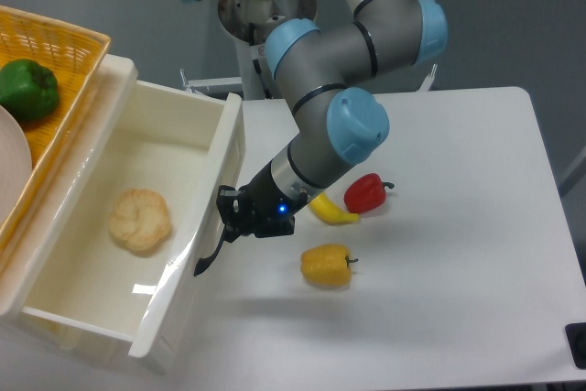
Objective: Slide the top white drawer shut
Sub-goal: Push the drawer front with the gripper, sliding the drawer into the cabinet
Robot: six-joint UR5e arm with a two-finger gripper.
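Note:
The top white drawer [174, 309] stands pulled out at the left, its flat front panel facing the table. On that panel is a curved black handle [209, 258]. My gripper [227, 217] presses against the upper part of the handle and the panel. Its dark fingers merge with the black handle, so their spacing is unclear. Inside the drawer lies a round bread roll [140, 220].
A yellow pepper [327, 265], a red pepper [366, 192] and a banana-shaped yellow piece [333, 213] lie on the white table just right of my gripper. A yellow wicker basket [55, 48] with a green pepper [27, 89] sits above the drawer at the far left.

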